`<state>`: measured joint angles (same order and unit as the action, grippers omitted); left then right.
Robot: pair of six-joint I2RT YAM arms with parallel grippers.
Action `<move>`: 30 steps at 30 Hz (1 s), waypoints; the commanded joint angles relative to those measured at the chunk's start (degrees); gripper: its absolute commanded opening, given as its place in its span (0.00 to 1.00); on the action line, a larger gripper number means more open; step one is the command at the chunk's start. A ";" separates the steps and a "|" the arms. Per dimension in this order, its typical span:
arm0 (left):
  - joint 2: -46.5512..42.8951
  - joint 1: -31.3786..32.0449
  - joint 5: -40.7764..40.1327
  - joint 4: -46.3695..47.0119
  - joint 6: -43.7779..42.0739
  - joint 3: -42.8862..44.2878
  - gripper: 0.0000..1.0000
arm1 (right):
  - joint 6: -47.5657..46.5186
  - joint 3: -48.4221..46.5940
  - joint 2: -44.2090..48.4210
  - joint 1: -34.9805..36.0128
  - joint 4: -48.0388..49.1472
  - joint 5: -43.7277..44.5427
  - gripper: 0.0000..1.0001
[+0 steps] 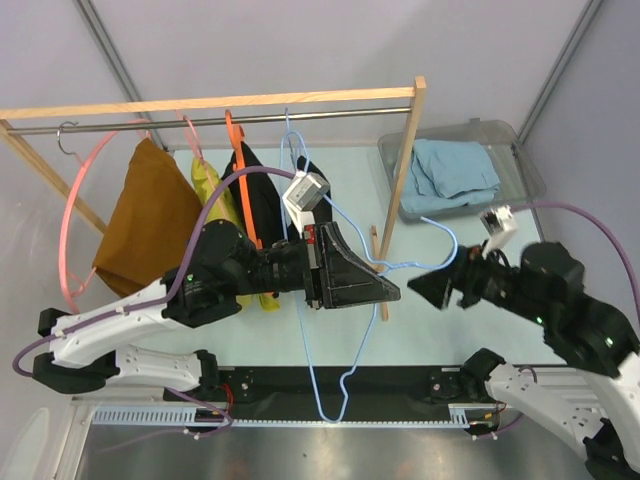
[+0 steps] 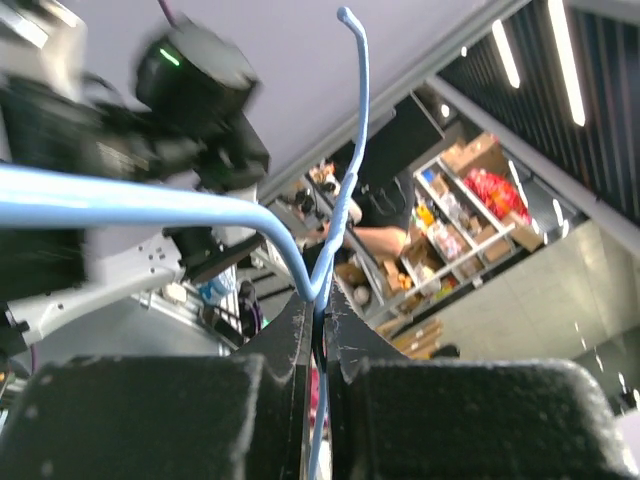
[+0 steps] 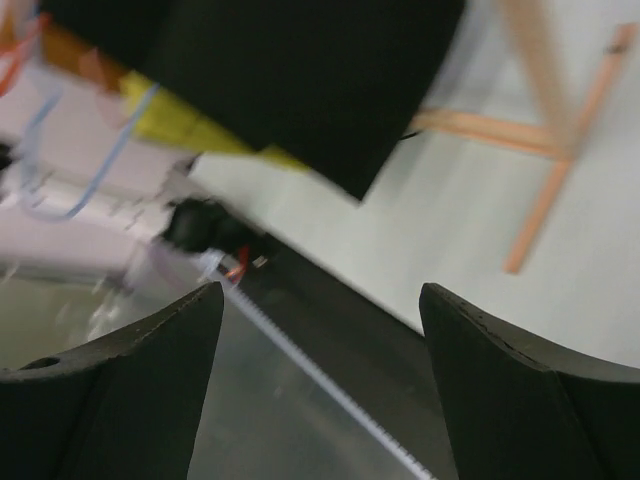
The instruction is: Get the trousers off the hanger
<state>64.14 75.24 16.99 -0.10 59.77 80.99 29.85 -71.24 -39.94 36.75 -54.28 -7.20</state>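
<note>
My left gripper (image 1: 390, 292) is shut on a thin blue wire hanger (image 1: 311, 365), held off the rail and bare of cloth. In the left wrist view the blue hanger (image 2: 200, 205) bends down into the pinched jaws of the left gripper (image 2: 325, 312). My right gripper (image 1: 418, 287) stands just right of it, open and empty; in its own view the right gripper (image 3: 320, 300) frames the table edge. Brown trousers (image 1: 150, 215), yellow trousers (image 1: 210, 190) and black trousers (image 1: 262, 195) hang on the rack. A light blue garment (image 1: 455, 170) lies in a bin.
The wooden rack (image 1: 405, 160) with its metal rail spans the back; its right post stands between the arms and the clear bin (image 1: 525, 165). A pink hanger (image 1: 70, 220) holding the brown trousers hangs at far left. The rack's foot (image 3: 560, 150) shows in the right wrist view.
</note>
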 commanded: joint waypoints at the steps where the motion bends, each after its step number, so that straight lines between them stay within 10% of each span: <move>1: -2.09 -0.27 -5.47 8.35 2.28 -1.97 0.01 | 6.80 1.98 4.25 4.81 1.10 -14.63 0.84; 30: 4.50 0.26 -37.74 9.94 -11.69 -0.22 0.00 | 6.98 0.49 2.06 5.34 24.75 -36.14 0.75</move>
<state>67.68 75.31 -17.85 8.34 50.39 77.30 37.52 -69.95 -36.64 41.30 -32.84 -42.26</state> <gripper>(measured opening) 0.067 0.782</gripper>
